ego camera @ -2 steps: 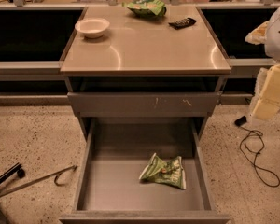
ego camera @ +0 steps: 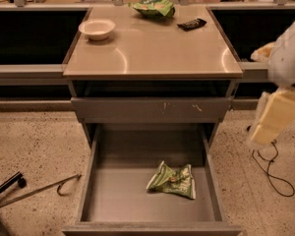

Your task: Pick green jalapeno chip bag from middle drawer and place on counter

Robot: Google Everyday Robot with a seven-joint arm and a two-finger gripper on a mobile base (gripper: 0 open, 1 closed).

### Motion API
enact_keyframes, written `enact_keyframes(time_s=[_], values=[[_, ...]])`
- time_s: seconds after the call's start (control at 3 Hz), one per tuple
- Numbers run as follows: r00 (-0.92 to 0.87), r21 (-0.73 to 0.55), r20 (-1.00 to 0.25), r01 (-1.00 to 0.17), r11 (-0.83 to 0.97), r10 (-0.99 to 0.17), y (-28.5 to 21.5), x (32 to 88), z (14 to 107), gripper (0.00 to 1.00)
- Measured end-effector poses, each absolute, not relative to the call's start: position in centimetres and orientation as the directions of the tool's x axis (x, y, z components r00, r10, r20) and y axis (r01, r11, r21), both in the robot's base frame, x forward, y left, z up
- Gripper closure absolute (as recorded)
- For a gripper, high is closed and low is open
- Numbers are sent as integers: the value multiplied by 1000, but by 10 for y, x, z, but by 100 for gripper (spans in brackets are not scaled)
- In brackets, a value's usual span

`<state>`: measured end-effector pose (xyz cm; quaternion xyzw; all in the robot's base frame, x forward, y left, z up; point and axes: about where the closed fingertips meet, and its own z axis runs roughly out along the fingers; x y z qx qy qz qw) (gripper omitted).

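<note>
Tool is hanging off to the right of the cabinet, outside the open drawer and well above the floor, with a black cable looped on the ground under it. It's fully open, and it isn't holding anything.

Nearest to us, the middle drawer is pulled all the way out. The green jalapeno chip bag lies flat and crumpled on its floor, right of centre and close to the right wall without touching it, as far as I can see. Its long side runs roughly left-right, dipping a bit nearer at the right end.

So the bit that matters: the bag sits left of the tool and lower down, with the drawer's tall right wall between them. My guess is the tool has to come over that wall and drop straight down, closing across the bag's short near-far width. A sideways approach looks likely to clip the wall.

Just behind that is the closed drawer front with pale scratches. Further back, the worktop has plenty of bare surface in the near half. A white bowl sits far left, a puffier green bag at the far edge, and a dark wrapper far right.
</note>
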<state>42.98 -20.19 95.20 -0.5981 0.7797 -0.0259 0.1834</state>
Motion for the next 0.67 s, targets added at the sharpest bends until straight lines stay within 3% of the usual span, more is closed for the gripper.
enact_keyframes(time_s=[0.67], values=[[-255,-147,-357,-935,324,-899,-165,417,804,0]])
